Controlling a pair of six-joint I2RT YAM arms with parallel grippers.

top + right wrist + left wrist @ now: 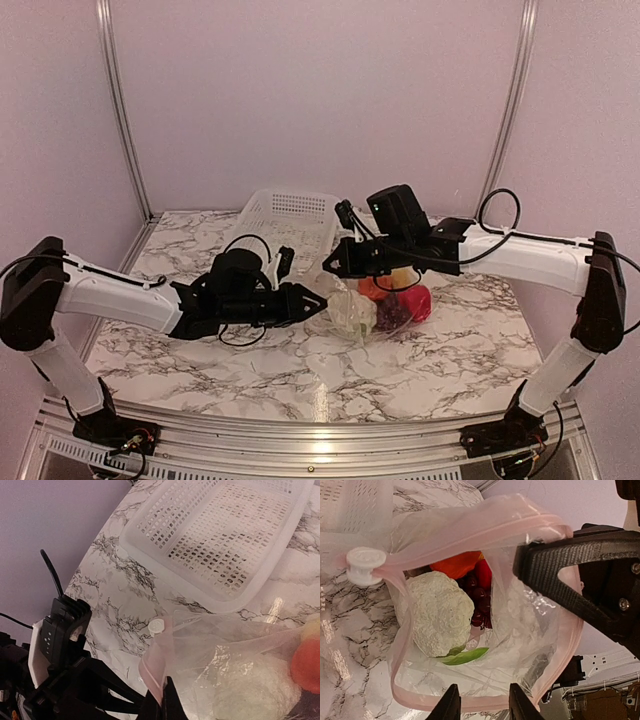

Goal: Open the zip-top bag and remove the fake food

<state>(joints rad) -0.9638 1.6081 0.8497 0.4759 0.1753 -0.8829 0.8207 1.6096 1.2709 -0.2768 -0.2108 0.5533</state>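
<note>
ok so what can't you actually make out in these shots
Full count of fake food in the zip-top bag: the cabbage covers lower pieces in left wrist view; the right arm overhangs them in top view.
How much rim the right claw pinches: cut off by right wrist view's bottom edge.
Whether the left claw touches the bag: only parted fingertips show at left wrist view's bottom edge.

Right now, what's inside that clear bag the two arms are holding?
Inside the zip-top bag: a white-green cabbage, an orange piece, a red piece, dark grapes and a yellow piece. The cabbage covers whatever lies beneath it.
</note>
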